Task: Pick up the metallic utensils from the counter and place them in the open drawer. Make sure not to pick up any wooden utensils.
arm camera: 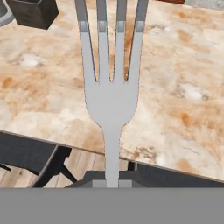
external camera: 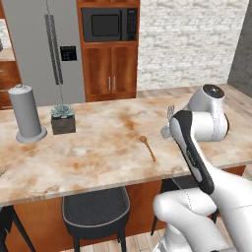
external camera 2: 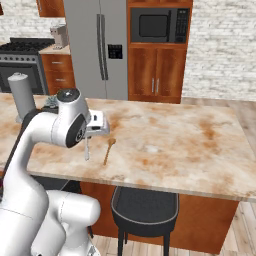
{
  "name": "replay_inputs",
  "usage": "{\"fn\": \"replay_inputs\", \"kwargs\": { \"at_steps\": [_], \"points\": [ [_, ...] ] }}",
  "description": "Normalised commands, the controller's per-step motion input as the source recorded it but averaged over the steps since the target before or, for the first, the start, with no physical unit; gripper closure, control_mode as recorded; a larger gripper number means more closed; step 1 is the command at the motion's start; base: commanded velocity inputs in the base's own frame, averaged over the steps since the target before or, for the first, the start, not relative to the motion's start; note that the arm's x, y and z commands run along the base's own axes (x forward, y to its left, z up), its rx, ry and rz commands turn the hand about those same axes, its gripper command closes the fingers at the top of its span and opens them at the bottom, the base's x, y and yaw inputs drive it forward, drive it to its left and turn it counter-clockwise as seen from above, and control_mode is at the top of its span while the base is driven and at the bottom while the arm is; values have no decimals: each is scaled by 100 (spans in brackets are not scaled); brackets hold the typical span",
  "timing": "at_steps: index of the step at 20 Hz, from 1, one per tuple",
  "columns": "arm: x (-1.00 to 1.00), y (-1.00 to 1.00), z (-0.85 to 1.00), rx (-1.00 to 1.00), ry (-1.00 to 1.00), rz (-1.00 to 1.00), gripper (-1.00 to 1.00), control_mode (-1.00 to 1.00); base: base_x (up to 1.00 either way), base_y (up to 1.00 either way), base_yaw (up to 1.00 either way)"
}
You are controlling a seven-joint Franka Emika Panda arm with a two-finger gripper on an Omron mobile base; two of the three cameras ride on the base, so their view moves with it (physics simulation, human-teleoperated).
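Fork (arm camera: 112, 100), one silver, gripped in closed fingers above the tabletop (external camera: 98, 147); one wooden spoon (external camera 2: 108, 150) lies there.

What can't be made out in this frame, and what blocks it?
- Gripper fingertips: hand view, cut off at the bottom edge where the fork handle enters.
- Fork handle: left base view, behind the arm; only the tines show.
- Wooden spoon: too small to read detail.

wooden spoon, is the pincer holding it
No, the wooden spoon lies on the counter, while the pincer holds the silver fork.
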Motion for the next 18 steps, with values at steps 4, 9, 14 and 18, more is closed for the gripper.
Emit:
{"fn": "replay_inputs", "kwargs": {
  "at_steps": [4, 9, 14, 18],
  "points": [
    [-56, -13, 56, -1, -4, 0, 100, -100, 0, 0, 0],
    [-46, -2, 41, -2, -1, 1, 100, -100, 0, 0, 0],
    [-36, 0, 20, -4, 0, 0, 100, -100, 0, 0, 0],
    [-19, 0, 9, -3, 0, 0, 100, -100, 0, 0, 0]
  ]
}}
